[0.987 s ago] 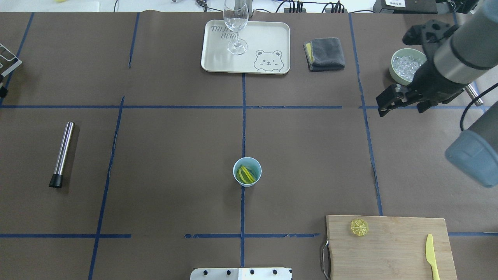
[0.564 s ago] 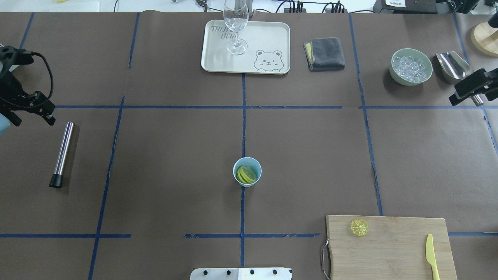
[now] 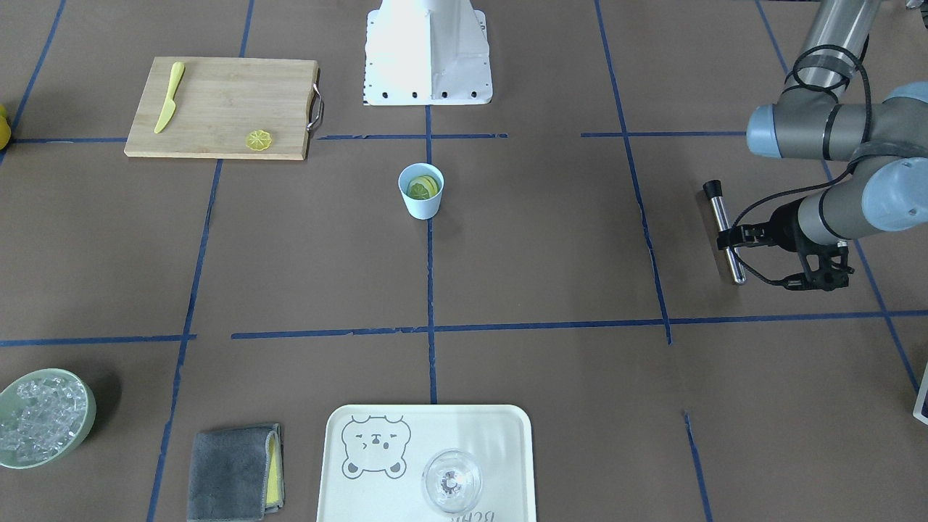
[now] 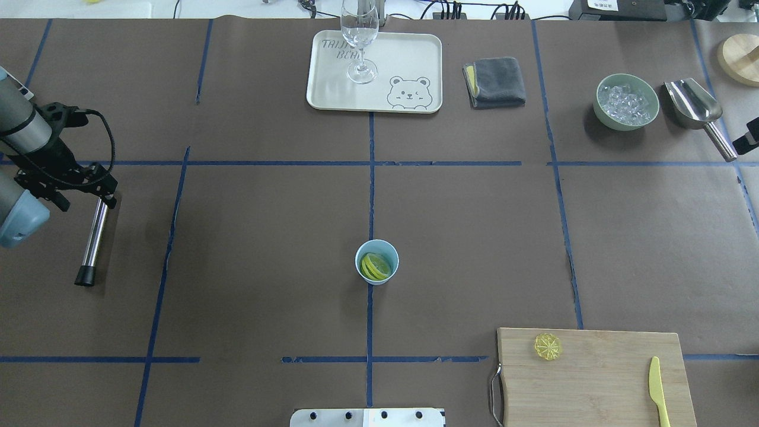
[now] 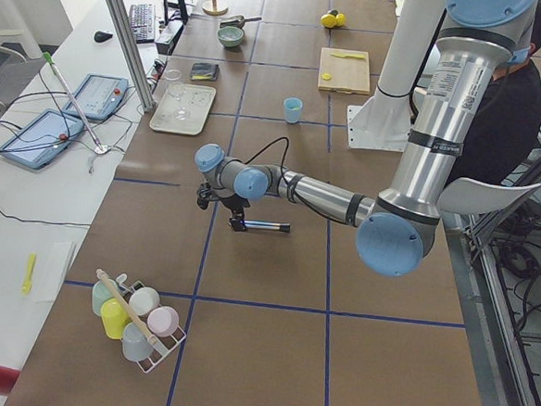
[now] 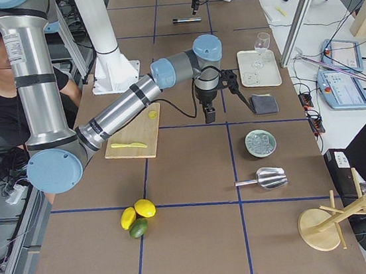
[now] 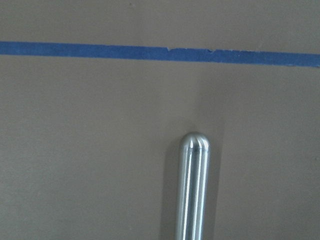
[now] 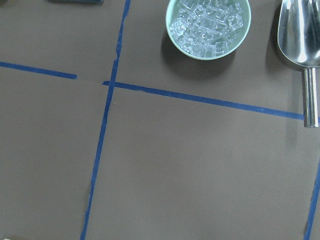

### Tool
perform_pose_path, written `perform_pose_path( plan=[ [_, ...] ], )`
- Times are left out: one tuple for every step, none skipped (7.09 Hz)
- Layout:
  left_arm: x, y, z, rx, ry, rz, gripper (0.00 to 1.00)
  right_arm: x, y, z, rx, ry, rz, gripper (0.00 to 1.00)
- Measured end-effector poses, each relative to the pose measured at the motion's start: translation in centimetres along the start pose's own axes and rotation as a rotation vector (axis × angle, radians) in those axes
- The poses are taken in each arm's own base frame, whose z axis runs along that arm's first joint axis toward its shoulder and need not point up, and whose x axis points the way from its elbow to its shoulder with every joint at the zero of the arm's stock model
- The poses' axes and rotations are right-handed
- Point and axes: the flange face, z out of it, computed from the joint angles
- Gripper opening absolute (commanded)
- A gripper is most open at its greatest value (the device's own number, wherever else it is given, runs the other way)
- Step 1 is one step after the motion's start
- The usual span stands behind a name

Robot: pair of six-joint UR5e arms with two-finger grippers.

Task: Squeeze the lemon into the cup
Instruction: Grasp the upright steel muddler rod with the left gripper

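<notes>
Lemon [image 4: 377,267]: sits inside cup [image 4: 358,264], lying tilted, below the rim. Cup stands upright at approx. table ctr, on the blue tape line [image 4: 370,207]. Both arms are well apart from it.

L gripper [image 4: 107,194]: at table's left side, over the far end of steel rod [image 4: 93,240], which lies flat. L wrist view shows the rod's rounded tip only, no fingers. Jaw state: open.

R gripper [image 6: 210,117]: at table's right edge, pointing down, near bowl of ice [image 4: 622,125] and metal scoop [image 4: 692,101]. Jaw state: open.

Cutting board [image 4: 593,385], near-right: carries thin slice [image 4: 547,346] and yellow knife [image 4: 655,385].

Far side: tray [image 4: 409,59] w/ glass [image 4: 360,44]; grey cloth [image 4: 497,82] beside the tray.
</notes>
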Motion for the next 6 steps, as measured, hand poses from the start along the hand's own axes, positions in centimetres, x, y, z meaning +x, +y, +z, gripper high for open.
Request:
perform_pose_path(
  plan=[
    [0.8,0.2,1.0,-0.008,-0.004,0.000,1.00,0.1,0.0,-0.1,0.003,0.001,0.002,1.00],
    [1.1,0.3,1.5,-0.012,-0.007,-0.001,1.00,0.2,0.0,-0.2,0.004,0.001,0.002,1.00],
    [1.0,0.3,1.8,-0.015,-0.011,-0.001,1.00,0.1,-0.1,-0.3,0.006,0.001,0.000,1.00],
    [0.7,0.2,2.1,-0.014,-0.012,0.007,1.00,0.0,-0.2,-0.4,0.009,0.000,-0.003,1.00],
    [0.2,0.1,2.6,-0.009,-0.010,0.022,1.00,-0.1,-0.2,-0.5,0.012,0.000,-0.005,1.00],
    [-0.3,0.0,3.1,-0.006,-0.008,0.029,0.86,-0.2,-0.3,-0.6,0.014,-0.001,-0.007,1.00]
  ],
)
